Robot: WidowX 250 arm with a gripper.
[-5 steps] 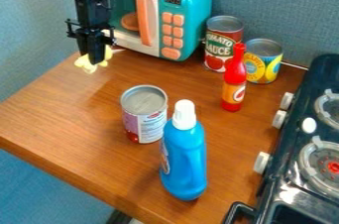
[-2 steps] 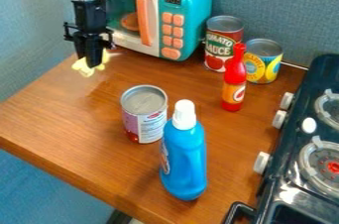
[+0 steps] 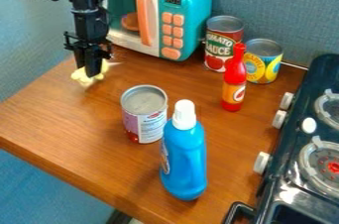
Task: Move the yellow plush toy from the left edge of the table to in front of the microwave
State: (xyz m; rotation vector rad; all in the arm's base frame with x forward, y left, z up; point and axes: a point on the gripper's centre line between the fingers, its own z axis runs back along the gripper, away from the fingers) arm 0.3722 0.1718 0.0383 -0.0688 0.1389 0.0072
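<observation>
Yellow and lumpy, the toy [image 3: 82, 78] hangs at the black gripper [image 3: 89, 72], out by the counter's [image 3: 59, 119] far left corner in the camera view. From where I'm standing, both have just come lower together, the toy moving right along with the tips, so I'd say it's held fast between narrowed fingers and this is a careful lowering. Whether it touches the wood yet, I can't tell. The microwave [image 3: 187, 0] sits just beside, along the far edge; the can [image 3: 145, 124] and blue bottle [image 3: 184, 163] haven't budged, nearer the front edge.
</observation>
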